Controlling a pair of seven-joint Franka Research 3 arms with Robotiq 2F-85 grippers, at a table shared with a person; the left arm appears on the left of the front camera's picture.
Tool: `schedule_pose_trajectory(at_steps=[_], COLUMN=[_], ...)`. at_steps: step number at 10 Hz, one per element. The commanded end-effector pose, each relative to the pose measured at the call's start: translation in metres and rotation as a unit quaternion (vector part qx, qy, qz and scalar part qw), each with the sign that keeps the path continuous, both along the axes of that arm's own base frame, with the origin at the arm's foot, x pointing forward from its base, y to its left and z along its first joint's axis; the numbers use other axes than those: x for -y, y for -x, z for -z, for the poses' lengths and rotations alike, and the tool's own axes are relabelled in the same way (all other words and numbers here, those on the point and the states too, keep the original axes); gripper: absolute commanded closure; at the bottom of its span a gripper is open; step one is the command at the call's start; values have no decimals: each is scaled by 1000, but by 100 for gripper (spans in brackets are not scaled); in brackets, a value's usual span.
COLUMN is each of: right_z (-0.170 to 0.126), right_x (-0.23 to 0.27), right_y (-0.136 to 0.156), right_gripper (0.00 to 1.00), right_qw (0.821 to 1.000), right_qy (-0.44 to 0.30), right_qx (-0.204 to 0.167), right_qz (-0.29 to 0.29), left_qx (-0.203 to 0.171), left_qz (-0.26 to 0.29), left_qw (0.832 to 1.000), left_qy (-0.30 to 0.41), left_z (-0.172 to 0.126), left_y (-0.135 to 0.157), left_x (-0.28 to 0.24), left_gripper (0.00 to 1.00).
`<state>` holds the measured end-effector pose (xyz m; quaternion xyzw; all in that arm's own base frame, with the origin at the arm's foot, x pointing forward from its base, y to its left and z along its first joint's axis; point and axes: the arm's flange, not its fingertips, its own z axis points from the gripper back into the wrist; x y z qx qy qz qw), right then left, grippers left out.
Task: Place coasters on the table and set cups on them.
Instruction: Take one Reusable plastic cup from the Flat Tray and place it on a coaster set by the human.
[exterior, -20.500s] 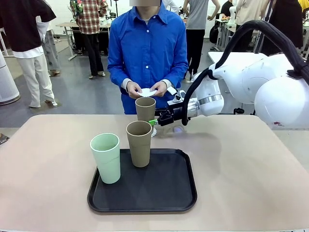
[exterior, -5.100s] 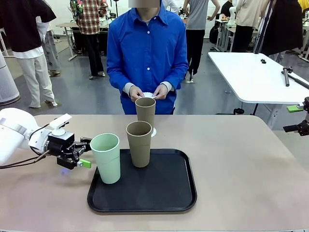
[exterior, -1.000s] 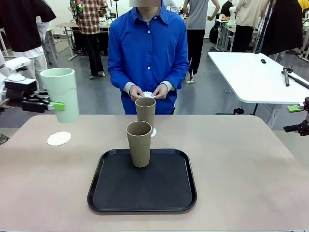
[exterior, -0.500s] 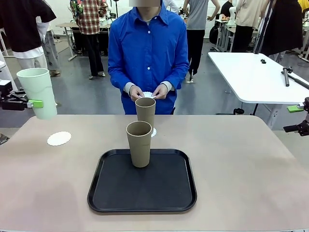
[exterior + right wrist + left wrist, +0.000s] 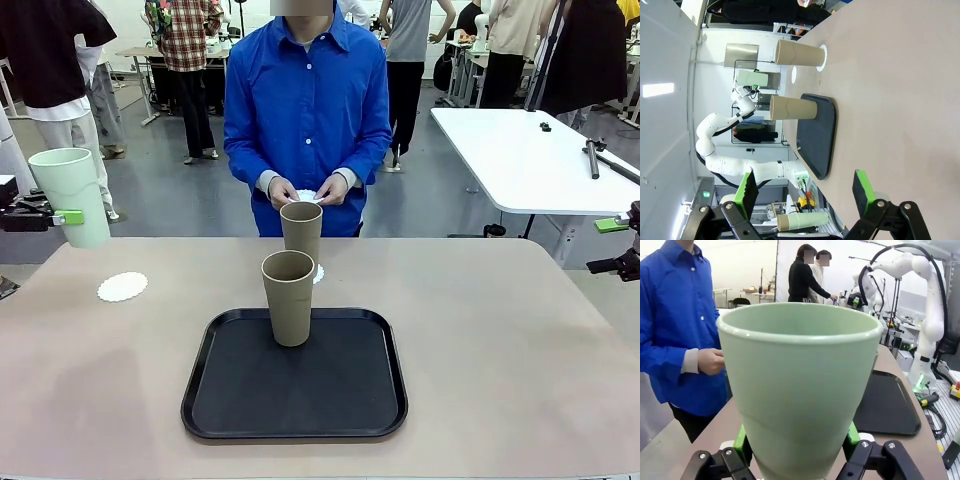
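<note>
My left gripper [image 5: 52,217] is shut on the pale mint green cup [image 5: 70,196], held upright in the air at the far left, above and left of a bare white coaster [image 5: 122,287] on the beige table [image 5: 500,340]. In the left wrist view the mint cup [image 5: 800,385] sits between my green pads [image 5: 742,442]. One tan cup [image 5: 301,232] stands on a coaster [image 5: 319,272] in front of the person. The other tan cup [image 5: 288,297] stands on the black tray [image 5: 330,400]. My right gripper [image 5: 606,245] hangs open at the far right, apart from everything; its fingers [image 5: 861,186] hold nothing.
The person in a blue shirt stands at the far side, both hands [image 5: 305,192] holding a white paper disc. A white rectangular table [image 5: 520,150] stands behind on the right. The black tray [image 5: 817,135] takes up the middle of the tabletop.
My left gripper has lifted the mint cup off the tray and carried it left. The right gripper has moved up and away to the far right; the tan cups have not moved, and a white coaster has appeared on the left of the table.
</note>
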<state>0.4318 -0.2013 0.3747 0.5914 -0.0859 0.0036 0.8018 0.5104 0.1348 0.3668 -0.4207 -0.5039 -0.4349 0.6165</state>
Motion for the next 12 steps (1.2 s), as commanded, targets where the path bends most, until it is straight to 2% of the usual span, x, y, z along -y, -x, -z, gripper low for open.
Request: schedule_pose_trajectory(at_steps=[1,6,8,12], right_z=[0,0,0,0], right_x=[-1,-1,-1,-1], right_y=[-1,-1,-1,-1], right_gripper=[0,0,0,0], right_qw=[1000,1000,1000,1000], right_qy=[3,3,3,3], right_qx=[0,0,0,0], right_qz=[1,1,1,1], left_qx=[-1,-2,15,-10], left_qz=[5,2,59,31], left_qw=[1000,1000,998,999], left_qy=[-6,-1,26,21], left_z=[-2,1,23,53], left_y=[3,0,-28,-53], left_x=[0,0,-4,-10], left_gripper=[15,15,15,15])
